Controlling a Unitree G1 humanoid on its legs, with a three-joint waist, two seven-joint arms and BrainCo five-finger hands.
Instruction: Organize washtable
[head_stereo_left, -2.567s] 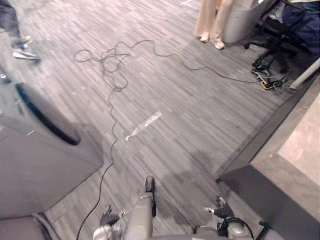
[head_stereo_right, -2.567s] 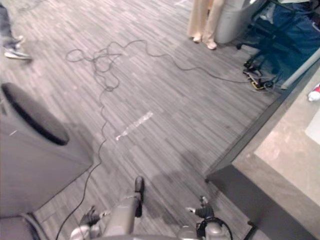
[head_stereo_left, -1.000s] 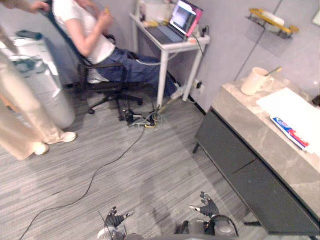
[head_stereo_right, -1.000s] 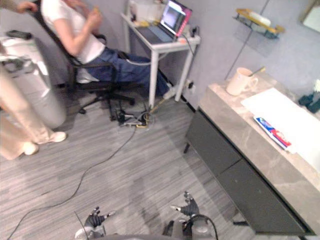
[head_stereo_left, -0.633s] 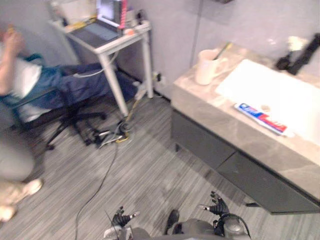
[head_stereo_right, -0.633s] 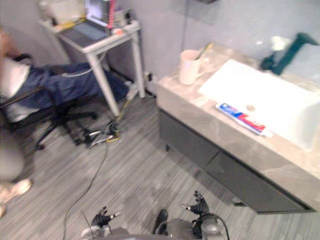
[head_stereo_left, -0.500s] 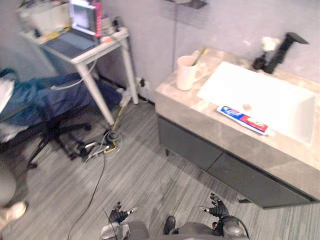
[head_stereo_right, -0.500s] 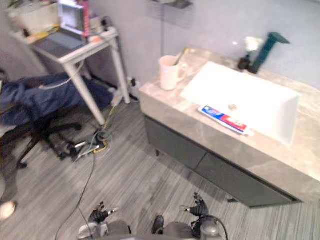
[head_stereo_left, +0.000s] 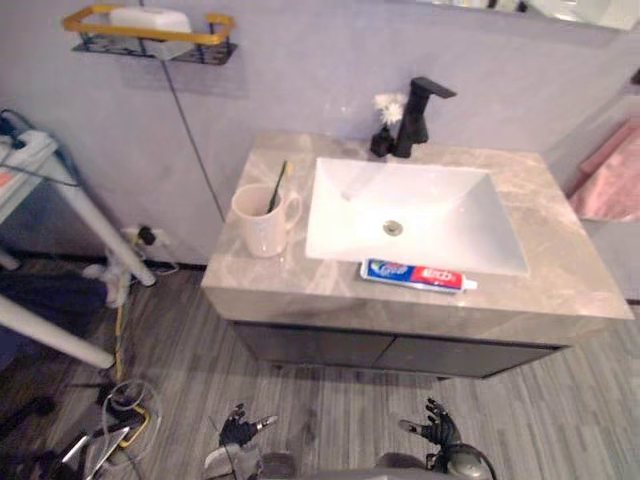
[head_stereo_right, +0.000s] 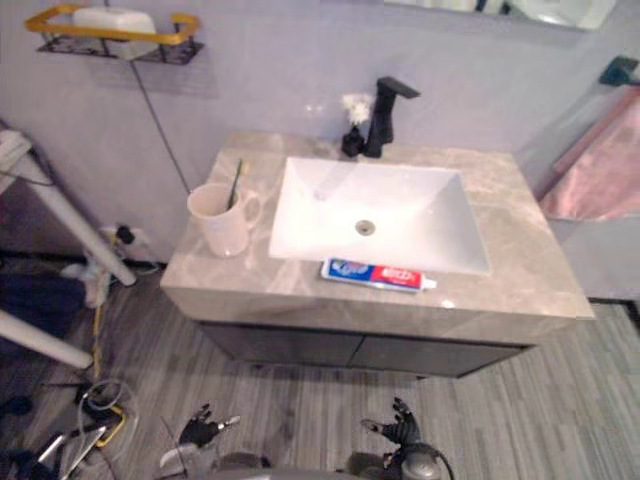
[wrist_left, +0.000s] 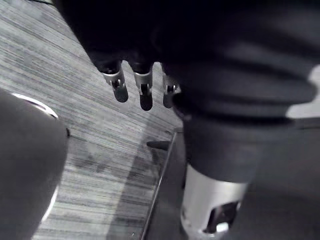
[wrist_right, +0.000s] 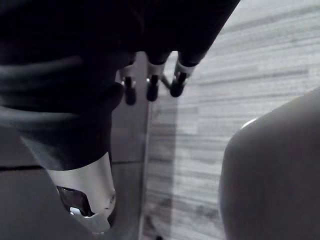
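The left hand (head_stereo_left: 238, 431) and right hand (head_stereo_left: 438, 429) hang low over the wooden floor (head_stereo_left: 330, 400), fingers (wrist_left: 145, 95) loosely spread, holding nothing. Ahead, on the counter (head_stereo_left: 560, 270), toothpaste (head_stereo_left: 415, 275) lies along the sink's (head_stereo_left: 420, 195) front rim, and a cup (head_stereo_left: 260, 222) stands to its left.

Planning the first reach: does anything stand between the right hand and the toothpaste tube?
Nothing visible: the open right hand hangs above the floor, and the blue-and-red toothpaste tube lies alone at the front of the grey marble counter.

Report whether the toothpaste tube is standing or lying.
Lying flat: the toothpaste tube rests lengthwise on the countertop before the basin.
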